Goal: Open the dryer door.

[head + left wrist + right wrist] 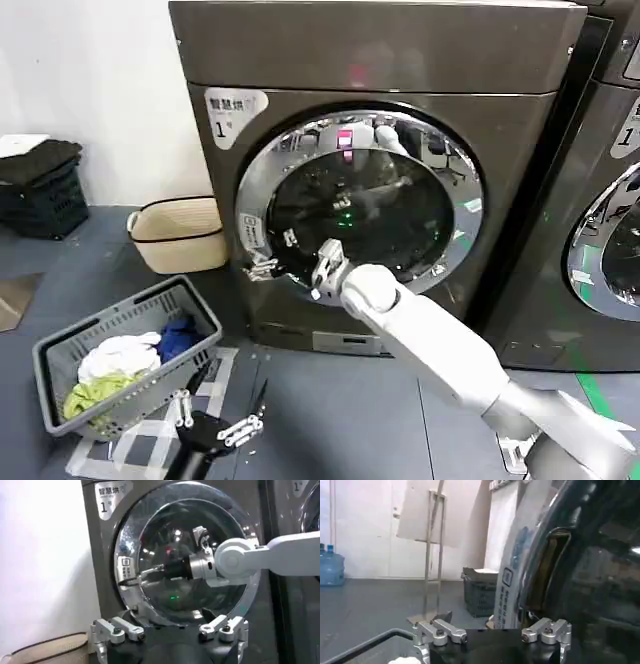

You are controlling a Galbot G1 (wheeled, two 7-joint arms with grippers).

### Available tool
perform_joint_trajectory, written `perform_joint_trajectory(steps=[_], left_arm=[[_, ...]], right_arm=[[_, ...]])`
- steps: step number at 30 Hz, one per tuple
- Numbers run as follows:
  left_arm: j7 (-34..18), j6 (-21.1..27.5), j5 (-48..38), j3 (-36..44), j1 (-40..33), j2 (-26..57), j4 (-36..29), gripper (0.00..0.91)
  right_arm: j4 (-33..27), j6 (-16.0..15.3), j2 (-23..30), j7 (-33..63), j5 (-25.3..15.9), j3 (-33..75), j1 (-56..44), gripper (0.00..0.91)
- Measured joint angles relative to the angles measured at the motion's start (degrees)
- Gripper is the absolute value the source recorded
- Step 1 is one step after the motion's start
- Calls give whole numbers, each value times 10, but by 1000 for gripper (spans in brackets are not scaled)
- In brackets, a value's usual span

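The dryer is a dark grey machine with a white "1" sticker on its front. Its dryer door has a wide chrome rim and dark glass, and lies against the front or very nearly so. My right arm reaches in from the lower right. Its right gripper is open at the rim's lower left edge, also seen as the right gripper with the thin fingers either side of the rim. Close up, the door rim stands just ahead of my right gripper. My left gripper hangs open low over the floor.
A grey basket of clothes sits on the floor at the left, with a beige tub behind it and a black crate by the wall. A second dark machine stands close on the right.
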Motion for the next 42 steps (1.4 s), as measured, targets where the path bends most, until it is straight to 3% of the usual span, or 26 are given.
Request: perform_joint_trajectory(steps=[19, 42], left_arm=[[3, 9, -18, -21, 2, 8, -4, 907], [25, 54, -163, -156, -13, 67, 9, 907]], right_arm=[[48, 0, -44, -100, 23, -1, -12, 907], [180, -5, -152, -168, 54, 20, -70, 907]])
